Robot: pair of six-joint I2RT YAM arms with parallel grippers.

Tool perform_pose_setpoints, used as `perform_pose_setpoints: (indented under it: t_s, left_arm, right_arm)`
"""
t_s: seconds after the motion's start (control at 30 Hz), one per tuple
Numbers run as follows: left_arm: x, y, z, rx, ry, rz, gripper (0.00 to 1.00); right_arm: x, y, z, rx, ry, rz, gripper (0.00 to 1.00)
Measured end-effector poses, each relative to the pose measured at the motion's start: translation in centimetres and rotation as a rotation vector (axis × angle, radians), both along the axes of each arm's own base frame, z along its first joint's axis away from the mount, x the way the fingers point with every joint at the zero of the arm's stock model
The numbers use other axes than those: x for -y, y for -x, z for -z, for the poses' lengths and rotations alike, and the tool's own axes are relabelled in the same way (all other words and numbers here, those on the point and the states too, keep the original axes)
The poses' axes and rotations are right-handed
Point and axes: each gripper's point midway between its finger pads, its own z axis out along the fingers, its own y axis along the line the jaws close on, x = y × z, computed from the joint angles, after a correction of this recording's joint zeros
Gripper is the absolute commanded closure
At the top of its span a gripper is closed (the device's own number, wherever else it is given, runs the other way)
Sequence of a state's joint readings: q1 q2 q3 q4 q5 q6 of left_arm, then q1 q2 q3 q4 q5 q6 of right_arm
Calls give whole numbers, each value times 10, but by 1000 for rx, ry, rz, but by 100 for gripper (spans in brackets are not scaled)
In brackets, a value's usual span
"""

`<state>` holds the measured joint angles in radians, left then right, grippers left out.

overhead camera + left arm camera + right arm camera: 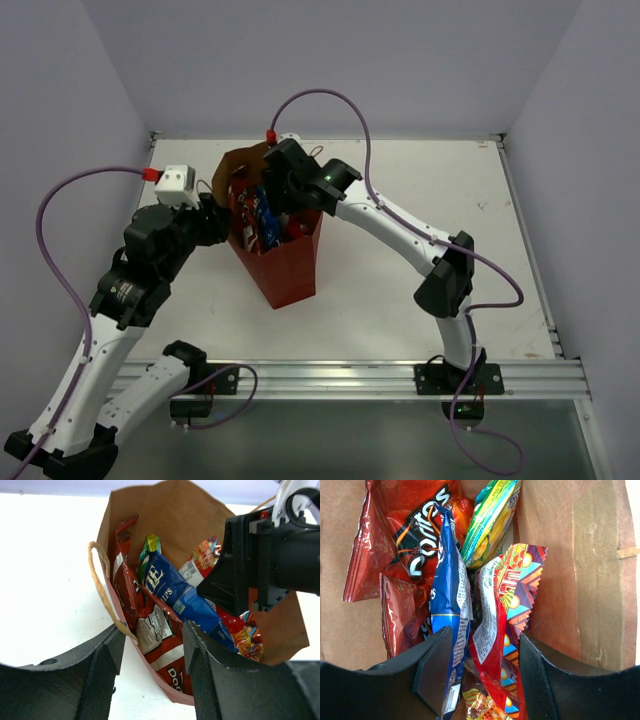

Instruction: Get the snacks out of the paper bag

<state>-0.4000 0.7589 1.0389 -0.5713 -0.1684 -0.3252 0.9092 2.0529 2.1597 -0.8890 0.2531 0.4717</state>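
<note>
While our left gripper and right gripper stand open, the right may pinch the blue packet and striped packet together, tipping the unheld paper bag.

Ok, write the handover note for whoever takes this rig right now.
Grippers: the left gripper is open, jaws astride the paper bag rim. The right gripper is inside the bag, jaws astride the multicolour packet; grip unclear.
Things: the blue packet, green-yellow packet and two red chip bags are also in the bag, on the table.
Done: nothing out yet.
Left: all five.
</note>
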Motion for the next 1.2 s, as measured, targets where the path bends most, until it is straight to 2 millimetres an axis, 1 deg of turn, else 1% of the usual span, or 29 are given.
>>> perform_pose_setpoints:
  t_s: [0.17,0.33,0.5,0.6,0.7,0.8,0.87,0.93,1.0,1.07,1.13,1.2]
  left_arm:
    - [-7,5,-15,47,8,-21,44]
    - [-12,7,-19,63,7,-42,44]
    - [-16,6,-18,61,0,-64,43]
    - [-19,6,-17,59,-5,-81,43]
    - [-22,6,-16,55,-12,-98,43]
    - [-23,6,-13,46,-17,-104,43]
    - [-24,5,-12,42,-19,-107,43]
    - [-24,5,-12,41,-20,-107,42]
    - [-24,6,-11,39,-21,-107,42]
    - [-24,6,-10,34,-22,-107,42]
    - [-24,7,-10,33,-23,-107,42]
    - [-25,8,-10,31,-23,-107,42]
  right_arm:
    - [2,1,-7,7,-7,2,39]
    - [4,-2,-22,38,-21,12,36]
    - [5,-2,-40,80,-35,-5,33]
    - [1,0,-50,105,-46,-36,34]
    - [-8,6,-60,116,-69,-83,34]
    - [-16,11,-64,117,-89,-123,34]
    - [-22,14,-60,103,-94,-150,34]
    - [-28,13,-48,83,-87,-168,35]
    - [-35,13,-30,51,-69,-184,35]
    - [-40,10,-6,19,-37,-189,36]
    - [-41,10,18,-17,-3,-192,36]
    - [-41,10,36,-43,27,-192,39]
